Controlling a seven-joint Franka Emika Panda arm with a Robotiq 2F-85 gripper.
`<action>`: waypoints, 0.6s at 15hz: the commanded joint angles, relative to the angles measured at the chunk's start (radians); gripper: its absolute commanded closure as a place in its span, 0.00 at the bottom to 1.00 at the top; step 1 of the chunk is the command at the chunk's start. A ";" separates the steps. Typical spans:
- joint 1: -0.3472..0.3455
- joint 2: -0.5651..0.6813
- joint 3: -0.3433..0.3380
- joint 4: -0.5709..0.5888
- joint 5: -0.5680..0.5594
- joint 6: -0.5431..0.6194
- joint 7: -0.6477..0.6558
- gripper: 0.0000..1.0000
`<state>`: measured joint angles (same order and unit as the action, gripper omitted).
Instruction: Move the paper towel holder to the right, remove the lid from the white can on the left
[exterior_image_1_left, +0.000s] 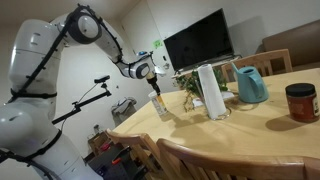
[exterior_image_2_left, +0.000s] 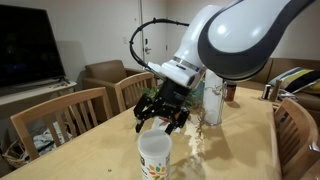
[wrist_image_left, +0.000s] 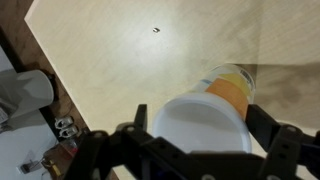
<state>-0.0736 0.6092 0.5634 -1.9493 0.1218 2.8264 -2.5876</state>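
Observation:
The white can (exterior_image_2_left: 155, 162) stands near the table's corner, with an orange mark on its side (wrist_image_left: 233, 92) and the light lid (wrist_image_left: 200, 130) on top. My gripper (exterior_image_2_left: 160, 122) hangs open just above it, one finger (wrist_image_left: 137, 118) on each side of the lid and neither touching it. An exterior view shows the gripper (exterior_image_1_left: 155, 88) over the can (exterior_image_1_left: 161, 108). The paper towel holder (exterior_image_1_left: 210, 90), a tall white roll, stands upright further along the table, apart from the gripper. My arm partly hides it (exterior_image_2_left: 212, 104) from the opposite side.
A teal watering can (exterior_image_1_left: 250, 85) and a dark red jar (exterior_image_1_left: 300, 102) stand beyond the roll. Wooden chairs (exterior_image_2_left: 75, 110) ring the table (wrist_image_left: 150, 60), whose edge runs close to the can. A television (exterior_image_1_left: 200, 40) stands behind.

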 joint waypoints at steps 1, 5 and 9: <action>-0.020 -0.025 0.024 -0.026 0.002 0.024 -0.023 0.00; -0.024 -0.032 0.031 -0.034 0.005 0.031 -0.023 0.00; -0.039 -0.040 0.045 -0.047 0.009 0.039 -0.024 0.00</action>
<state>-0.0852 0.6058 0.5833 -1.9514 0.1218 2.8270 -2.5877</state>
